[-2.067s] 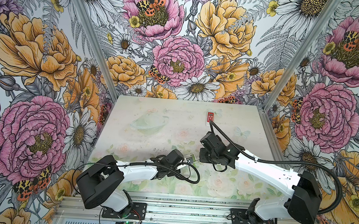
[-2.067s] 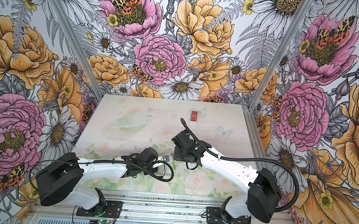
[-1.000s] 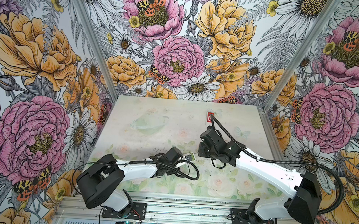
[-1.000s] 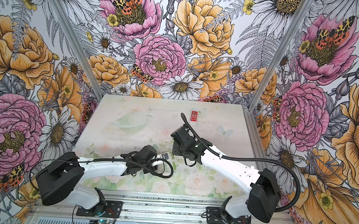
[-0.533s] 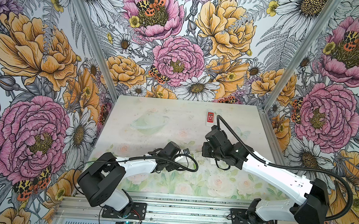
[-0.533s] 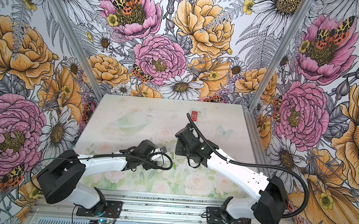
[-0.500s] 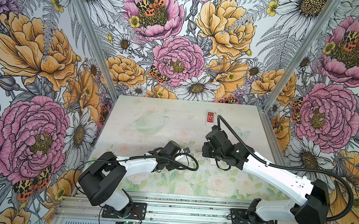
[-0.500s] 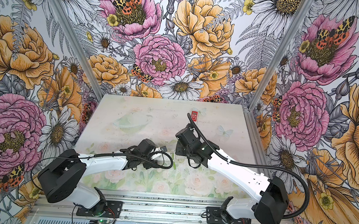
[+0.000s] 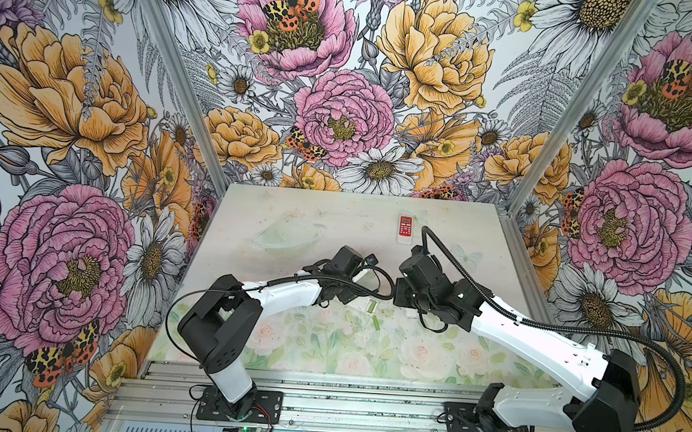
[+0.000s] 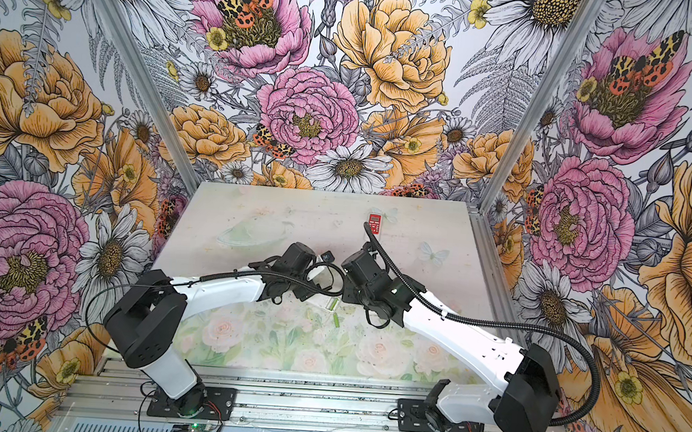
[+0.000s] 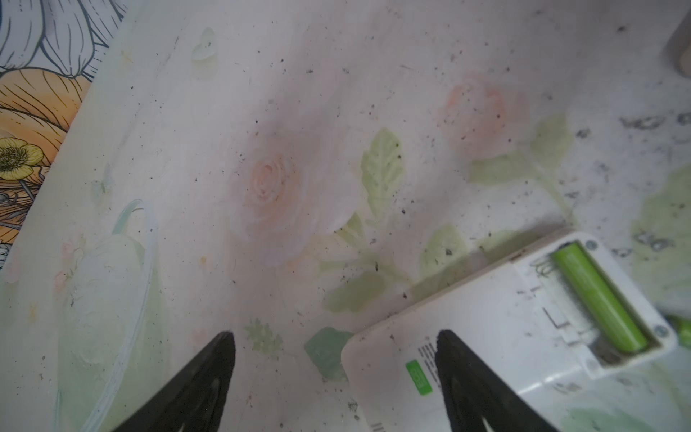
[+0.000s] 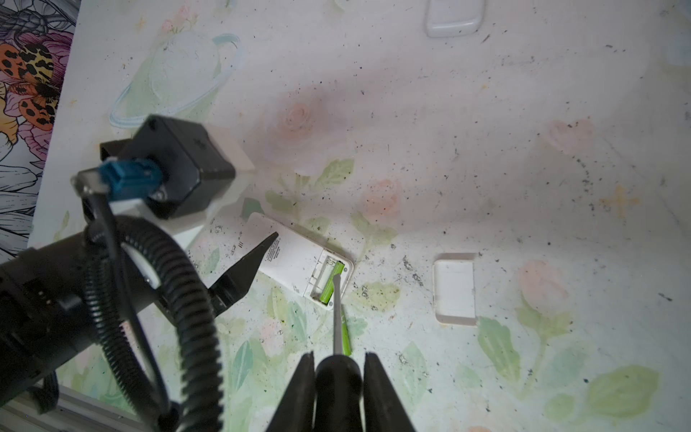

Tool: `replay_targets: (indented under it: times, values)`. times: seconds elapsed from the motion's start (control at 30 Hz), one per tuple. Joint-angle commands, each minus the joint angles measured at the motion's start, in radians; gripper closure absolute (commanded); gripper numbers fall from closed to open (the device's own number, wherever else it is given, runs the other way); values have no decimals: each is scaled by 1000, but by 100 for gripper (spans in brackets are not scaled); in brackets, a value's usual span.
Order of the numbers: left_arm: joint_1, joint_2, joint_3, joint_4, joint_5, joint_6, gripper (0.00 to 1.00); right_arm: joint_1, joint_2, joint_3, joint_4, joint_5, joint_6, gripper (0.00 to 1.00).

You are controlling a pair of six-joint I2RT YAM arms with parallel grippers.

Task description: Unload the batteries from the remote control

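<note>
I am looking through the left wrist camera, and the left gripper (image 11: 334, 336) is standing released, its black fingers (image 11: 202, 381) spread wide and clamping nothing. The white remote (image 11: 504, 336) is lying back-up on the table (image 11: 261, 112). One of its corners is reaching into the gap between these jaws, and one finger is overlapping its labelled back. I cannot tell whether that finger is touching it. At the end of the remote farthest from the jaws, the battery bay is lying open. A green battery (image 11: 598, 295) is sitting in the slot along the remote's outer edge, and the slot beside it is showing bare plastic.

The right gripper (image 12: 338, 361) is clenching the black handle of a screwdriver (image 12: 337, 299). Its metal shaft is pointing straight out ahead of the jaws, and its tip is sitting over the far end of the green battery in the bay. A second green battery (image 12: 347, 338) is lying loose on the table just ahead of the right jaws, partly under the shaft and just outside the remote. In both top views it is lying between the two grippers.

A white cover (image 12: 454, 288) is lying flat off to one side of the right jaws, apart from the remote. A red remote (image 9: 405, 228) is lying well beyond both grippers, near the back of the table.
</note>
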State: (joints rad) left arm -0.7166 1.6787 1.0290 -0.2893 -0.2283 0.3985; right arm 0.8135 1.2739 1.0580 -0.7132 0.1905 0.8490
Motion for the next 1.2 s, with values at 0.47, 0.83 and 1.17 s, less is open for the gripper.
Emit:
replay_targets:
  times: [0.47,0.83,1.17]
  values:
    - [54,-314,105,-464,270,-1051,10,-60,-208,-96,9,56,64,100]
    - [58,-368,-15,-405,252,-1687,9,-79,-207,-90,0,51,56,100]
    - [54,-108,52,-406,319,-1758,15,-80,-194,-67,0,41,19,100]
